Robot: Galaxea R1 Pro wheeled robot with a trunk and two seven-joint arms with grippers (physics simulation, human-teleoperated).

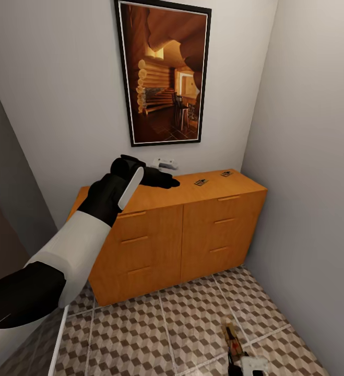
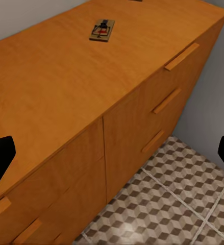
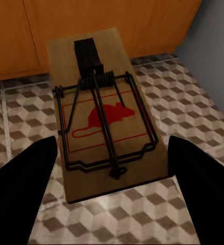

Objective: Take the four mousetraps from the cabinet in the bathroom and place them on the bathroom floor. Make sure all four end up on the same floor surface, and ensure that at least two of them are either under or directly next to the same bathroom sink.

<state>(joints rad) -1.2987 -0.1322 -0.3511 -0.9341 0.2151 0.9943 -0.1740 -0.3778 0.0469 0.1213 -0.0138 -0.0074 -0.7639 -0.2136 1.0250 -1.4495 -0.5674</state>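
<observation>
Two mousetraps (image 1: 201, 182) (image 1: 226, 174) lie on the flat top of the orange-brown cabinet (image 1: 192, 230), toward its right end. My left gripper (image 1: 164, 180) hovers over the middle of that top, open, with nothing between its fingers. From the left wrist the nearer trap (image 2: 102, 29) lies ahead on the cabinet top (image 2: 50, 92). Low at the right, my right gripper (image 1: 238, 360) is shut on a third mousetrap (image 3: 109, 117), gripping its long sides. That trap (image 1: 233, 337) hangs well above the cube-patterned bathroom floor (image 1: 166, 324). The fourth trap and the sink are out of view.
The cabinet fills a narrow alcove, with a grey wall (image 1: 312, 209) close on its right and a framed picture (image 1: 164, 73) above it. The small white piece over the cabinet top is part of my left gripper. A dark wall panel (image 1: 10, 198) stands on the left.
</observation>
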